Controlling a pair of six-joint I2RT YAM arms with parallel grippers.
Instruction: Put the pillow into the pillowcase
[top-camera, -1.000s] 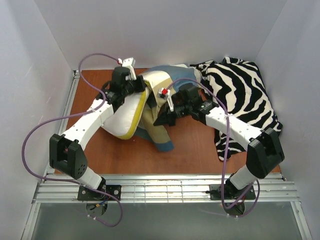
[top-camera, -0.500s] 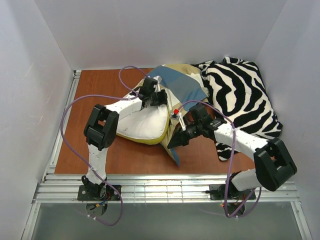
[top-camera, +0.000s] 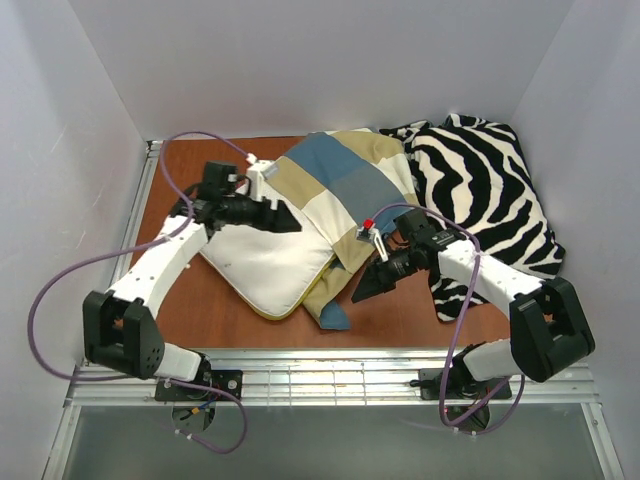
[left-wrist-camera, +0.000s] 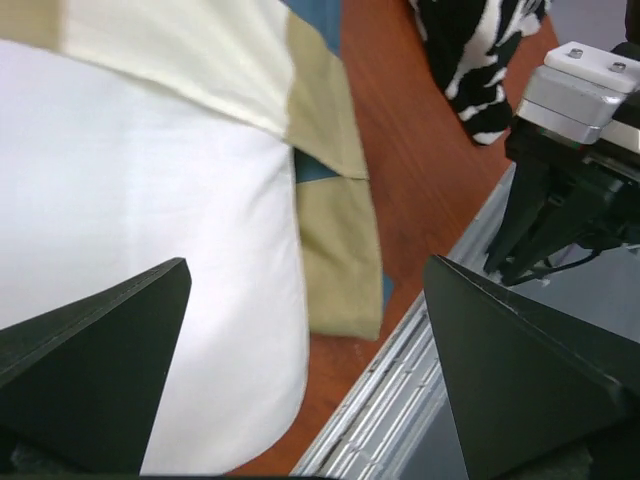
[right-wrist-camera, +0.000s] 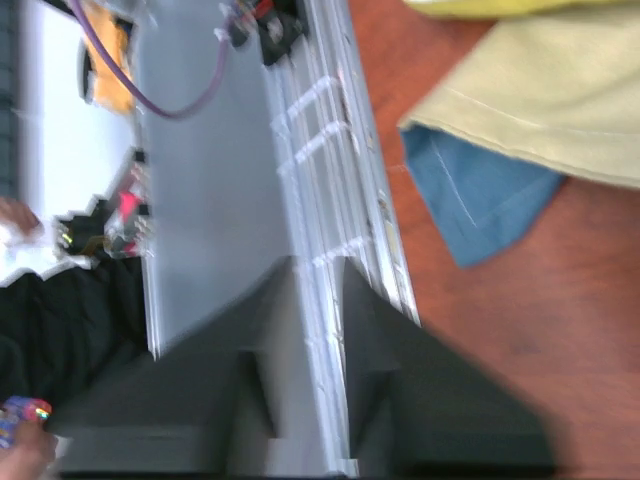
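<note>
The white pillow (top-camera: 262, 262) lies flat at the table's middle, a yellow edge along its near side. Its far right part sits under the blue, tan and cream checked pillowcase (top-camera: 345, 185); its near left half shows bare. My left gripper (top-camera: 288, 224) hovers over the pillow's far edge, jaws wide open and empty. In the left wrist view the left gripper (left-wrist-camera: 306, 265) frames the pillow (left-wrist-camera: 150, 200) and a tan flap of the pillowcase (left-wrist-camera: 325, 140). My right gripper (top-camera: 360, 291) is just right of the pillowcase's near corner (right-wrist-camera: 480, 200), and the right gripper (right-wrist-camera: 318, 265) shows a narrow empty gap.
A black-and-white zebra cloth (top-camera: 480, 190) is heaped at the right back, under my right forearm. The metal rail (top-camera: 330, 375) runs along the near edge. White walls close in the left, back and right sides.
My left gripper opened wide, let go and drew back leftward. The pillowcase now lies spread over the pillow's far part. My right gripper's fingers parted slightly and hold nothing.
</note>
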